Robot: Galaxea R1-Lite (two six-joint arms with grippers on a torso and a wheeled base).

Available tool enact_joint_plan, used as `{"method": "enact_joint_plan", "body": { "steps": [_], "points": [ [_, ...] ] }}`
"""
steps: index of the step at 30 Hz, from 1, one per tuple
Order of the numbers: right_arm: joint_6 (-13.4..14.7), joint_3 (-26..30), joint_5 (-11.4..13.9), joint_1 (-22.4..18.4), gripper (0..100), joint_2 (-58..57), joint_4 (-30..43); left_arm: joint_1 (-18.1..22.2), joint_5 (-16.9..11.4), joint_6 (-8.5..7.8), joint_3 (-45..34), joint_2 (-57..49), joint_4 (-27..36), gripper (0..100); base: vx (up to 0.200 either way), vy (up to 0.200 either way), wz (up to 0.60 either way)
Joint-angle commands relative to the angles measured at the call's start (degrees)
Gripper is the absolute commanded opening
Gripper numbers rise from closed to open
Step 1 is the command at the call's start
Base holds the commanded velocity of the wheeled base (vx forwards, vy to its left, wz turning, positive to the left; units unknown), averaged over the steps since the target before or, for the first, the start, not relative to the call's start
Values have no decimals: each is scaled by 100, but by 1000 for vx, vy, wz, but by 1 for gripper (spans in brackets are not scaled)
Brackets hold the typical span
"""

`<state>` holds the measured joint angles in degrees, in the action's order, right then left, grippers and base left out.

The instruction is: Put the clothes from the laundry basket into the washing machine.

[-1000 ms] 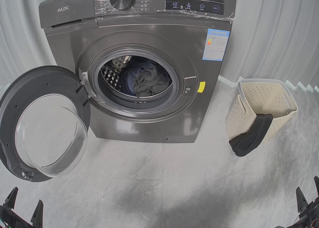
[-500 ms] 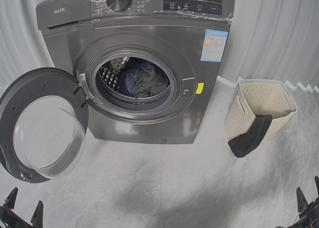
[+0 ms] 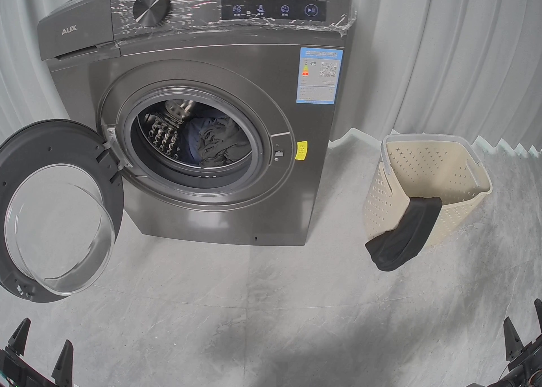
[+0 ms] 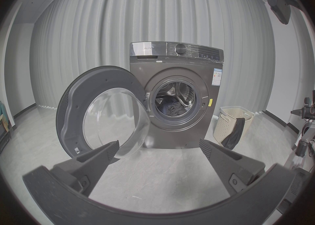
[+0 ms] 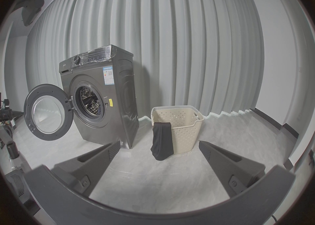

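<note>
The grey washing machine stands ahead on the left with its round door swung wide open. Blue and grey clothes lie inside the drum. To its right on the floor stands the cream laundry basket, and a black garment hangs over its front rim down to the floor. My left gripper is low at the near left, open and holding nothing. My right gripper is low at the near right, open as well. The basket and black garment lie ahead between the right fingers.
Grey marble-look floor stretches between me and the machine. A pleated white curtain runs behind everything. The open door juts out to the machine's left.
The whole head view has shifted: the machine and basket now sit further left in the picture, so the camera has turned right. Both grippers hold the same place in view.
</note>
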<state>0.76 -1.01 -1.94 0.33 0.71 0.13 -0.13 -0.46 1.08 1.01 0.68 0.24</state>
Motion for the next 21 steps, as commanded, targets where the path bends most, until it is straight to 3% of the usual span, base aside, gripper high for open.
{"method": "enact_joint_plan", "body": {
  "steps": [1, 21],
  "points": [
    [4, 92, 0, 2, 100, -71, -5, -4, 2, -3, -92, -59, 2, 100, 0, -200, 0],
    [39, 92, 0, 2, 100, -71, 4, -4, 20, -47, -92, -59, 11, 100, 0, -200, 0]
  ]
}}
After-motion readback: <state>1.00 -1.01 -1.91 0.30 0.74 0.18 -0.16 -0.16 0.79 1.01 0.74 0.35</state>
